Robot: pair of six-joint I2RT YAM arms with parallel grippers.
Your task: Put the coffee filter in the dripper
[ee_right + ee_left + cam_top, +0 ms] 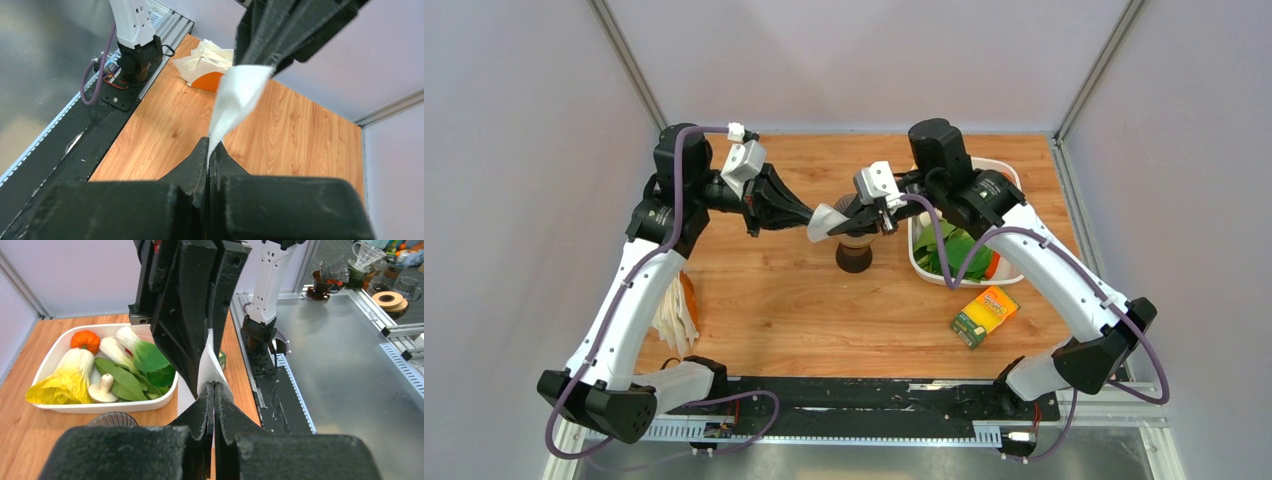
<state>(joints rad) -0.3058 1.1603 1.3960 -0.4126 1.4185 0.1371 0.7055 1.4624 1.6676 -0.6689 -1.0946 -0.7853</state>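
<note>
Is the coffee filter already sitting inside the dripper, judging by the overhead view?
No, the coffee filter hangs in the air just above the dripper, pinched between the left gripper and the right gripper.

Bench (774, 300) count:
- thin white paper coffee filter (827, 222): one
- tan-topped, dark-based hourglass dripper (855, 254): one
- white rectangular plastic tub (105, 407): one, holding one small orange pumpkin (85, 340) and one pale mushroom (102, 389)
- yellow-and-green cardboard carton (984, 314): one
- stack of white paper filters (676, 318): one
- black pincers: two, left pincer (810, 218) and right pincer (852, 213)
</note>
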